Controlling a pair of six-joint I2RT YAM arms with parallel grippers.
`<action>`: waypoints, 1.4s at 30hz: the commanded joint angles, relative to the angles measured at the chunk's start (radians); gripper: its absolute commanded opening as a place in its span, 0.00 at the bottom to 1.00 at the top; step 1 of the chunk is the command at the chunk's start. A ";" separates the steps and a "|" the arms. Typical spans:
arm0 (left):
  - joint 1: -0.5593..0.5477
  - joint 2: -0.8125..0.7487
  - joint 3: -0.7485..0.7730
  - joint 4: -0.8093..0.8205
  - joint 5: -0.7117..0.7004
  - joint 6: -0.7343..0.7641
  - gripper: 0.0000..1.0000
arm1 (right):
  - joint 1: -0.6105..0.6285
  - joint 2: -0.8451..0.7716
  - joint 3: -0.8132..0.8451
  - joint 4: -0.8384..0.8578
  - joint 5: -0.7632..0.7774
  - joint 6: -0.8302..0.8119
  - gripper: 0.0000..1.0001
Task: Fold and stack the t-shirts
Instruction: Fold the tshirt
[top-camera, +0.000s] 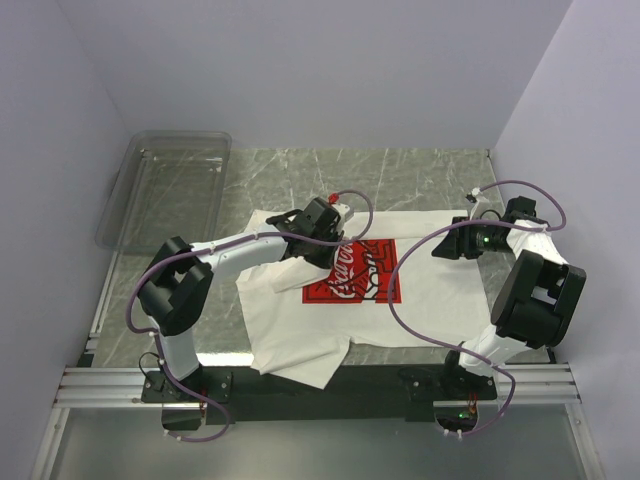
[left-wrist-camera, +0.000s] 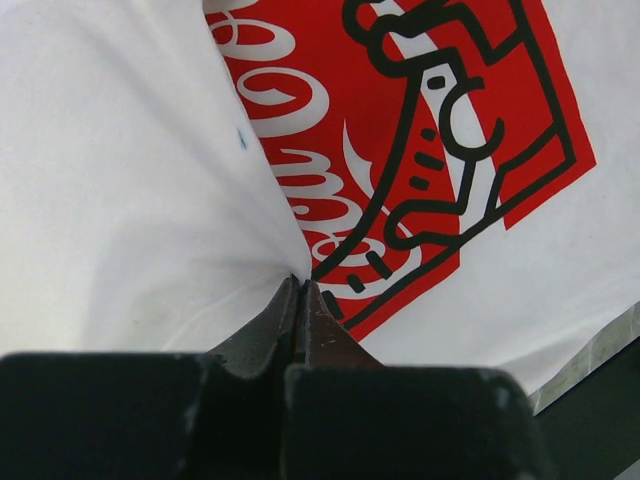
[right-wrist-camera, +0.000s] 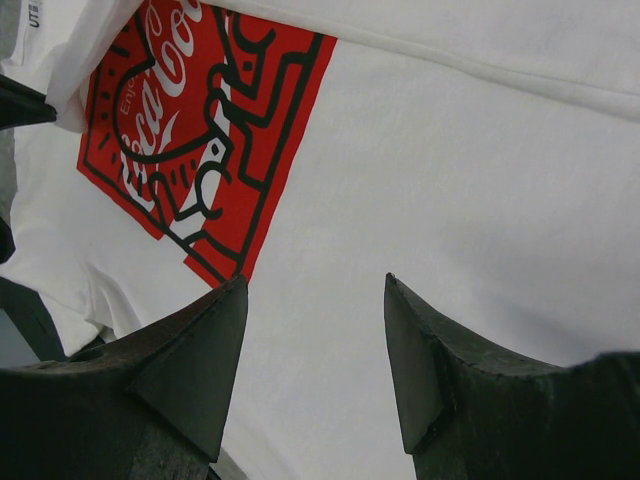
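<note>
white t-shirt (top-camera: 440, 290), one side folded onto its red print (top-camera: 375, 275); left gripper (left-wrist-camera: 300, 288) pinches that fold, right gripper (right-wrist-camera: 315, 290) spread above it.

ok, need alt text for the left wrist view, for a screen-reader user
Close-up from the wrist: the left gripper, jaws shut, pinches a fold of the white t-shirt. The pinched layer lies over the left edge of the red Coca-Cola print. A strip of grey table shows at the lower right.
</note>
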 joint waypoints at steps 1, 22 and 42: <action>-0.009 0.007 0.038 -0.018 0.033 -0.011 0.01 | -0.007 -0.002 0.023 0.003 -0.020 -0.007 0.64; -0.015 0.087 0.130 -0.058 0.115 -0.079 0.01 | -0.007 -0.002 0.020 0.003 -0.019 -0.008 0.64; 0.213 -0.426 -0.380 0.131 -0.171 -0.329 0.66 | 0.032 -0.048 0.027 0.010 0.053 -0.039 0.64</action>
